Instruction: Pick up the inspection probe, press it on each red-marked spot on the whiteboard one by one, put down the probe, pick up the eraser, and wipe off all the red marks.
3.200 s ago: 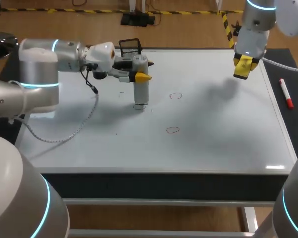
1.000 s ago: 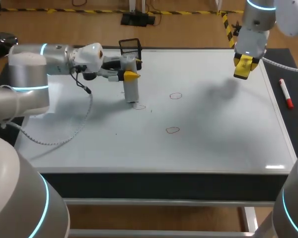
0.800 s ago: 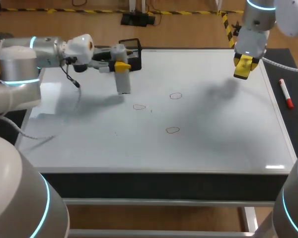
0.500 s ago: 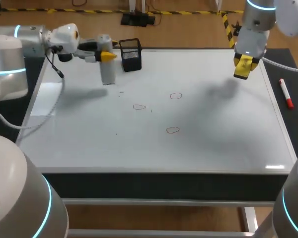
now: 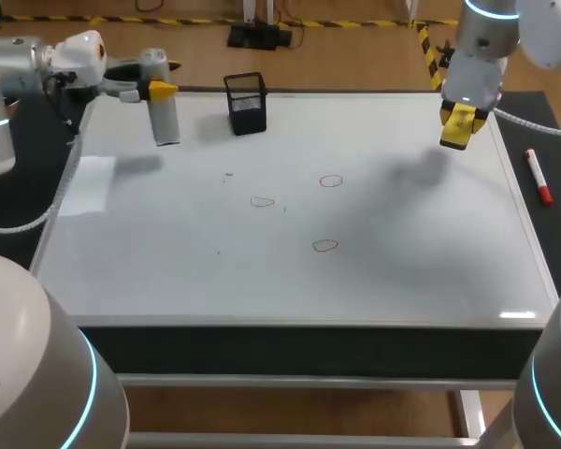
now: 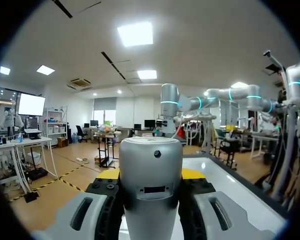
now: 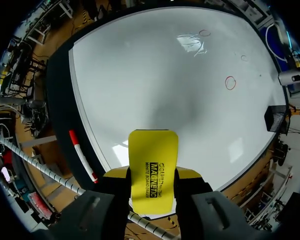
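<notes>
My left gripper point(image 5: 157, 91) is shut on the grey cylindrical probe point(image 5: 164, 120), which hangs upright over the whiteboard's point(image 5: 402, 271) far left corner. In the left wrist view the probe point(image 6: 150, 185) fills the space between the yellow-tipped fingers point(image 6: 109, 174). Three red ring marks point(image 5: 331, 181) point(image 5: 262, 201) point(image 5: 324, 246) lie near the board's middle. My right gripper point(image 5: 460, 126) hovers above the far right of the board, shut on the yellow eraser point(image 7: 152, 167). From the right wrist, red marks point(image 7: 230, 83) show far ahead of it.
A black mesh holder point(image 5: 246, 103) stands at the board's far edge, just right of the probe. A red marker point(image 5: 539, 178) lies on the dark strip right of the board. A white light reflection shows near the board's left edge.
My left arm carried the probe away from the leftmost red mark, back and left past the mesh holder to the far left corner. The right arm stayed still.
</notes>
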